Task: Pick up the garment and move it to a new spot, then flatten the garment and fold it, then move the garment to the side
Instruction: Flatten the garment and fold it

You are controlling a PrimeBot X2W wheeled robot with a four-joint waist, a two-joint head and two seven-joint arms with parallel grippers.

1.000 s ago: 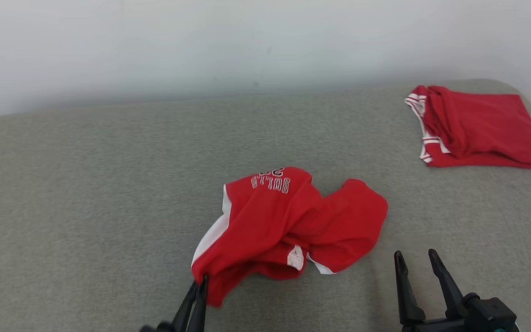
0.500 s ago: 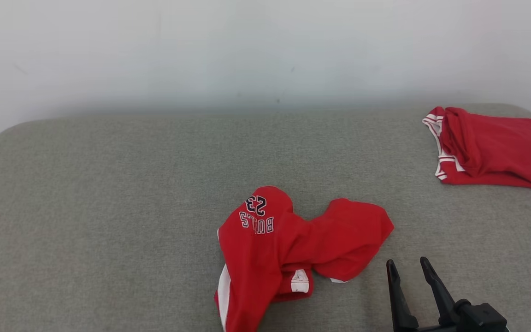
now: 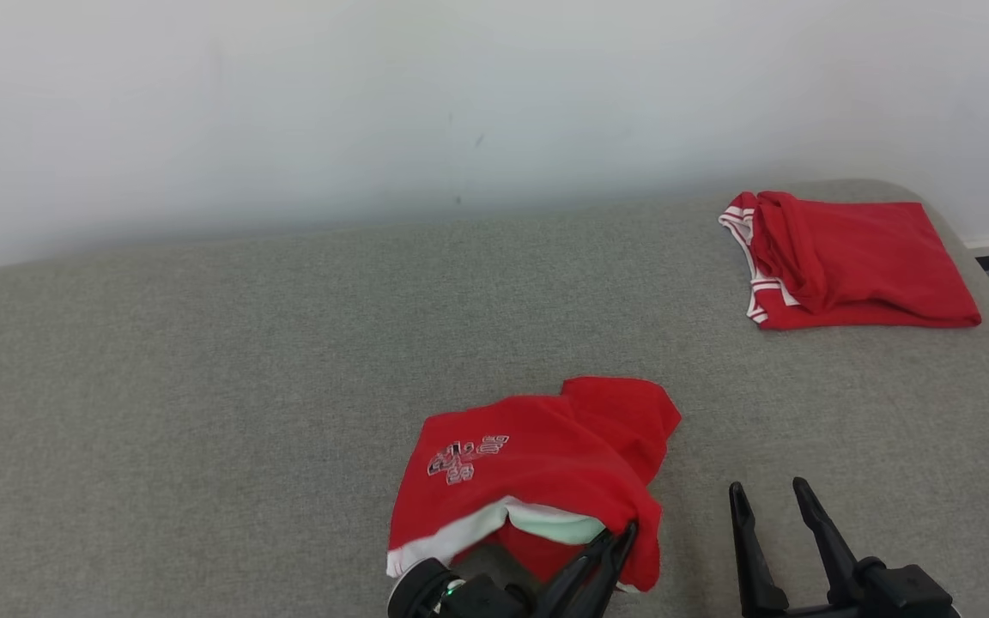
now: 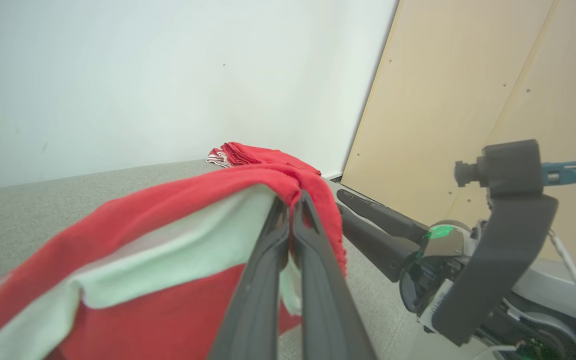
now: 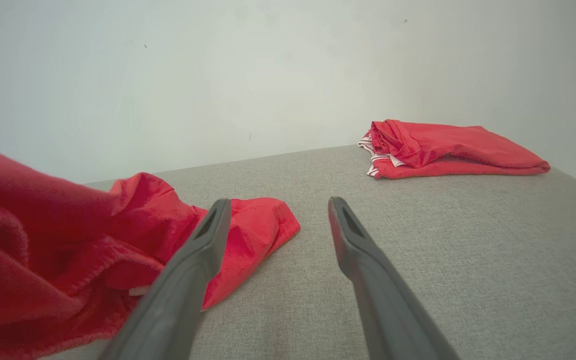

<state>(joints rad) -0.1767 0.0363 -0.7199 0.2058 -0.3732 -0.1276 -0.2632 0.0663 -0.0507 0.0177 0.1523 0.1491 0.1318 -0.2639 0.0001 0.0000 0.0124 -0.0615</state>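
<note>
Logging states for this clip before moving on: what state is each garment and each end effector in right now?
jersey: crumpled, not folded, one edge pinched and raised.
second red garment: folded, lying at the far right, untouched.
left end effector: shut on the jersey's edge.
right end effector: open, empty, beside the jersey.

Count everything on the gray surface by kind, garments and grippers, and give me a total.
Garments, red: 2, the held garment and the folded garment
Grippers: 2, the left gripper shut on the held garment, the right gripper open
Total: 4
</note>
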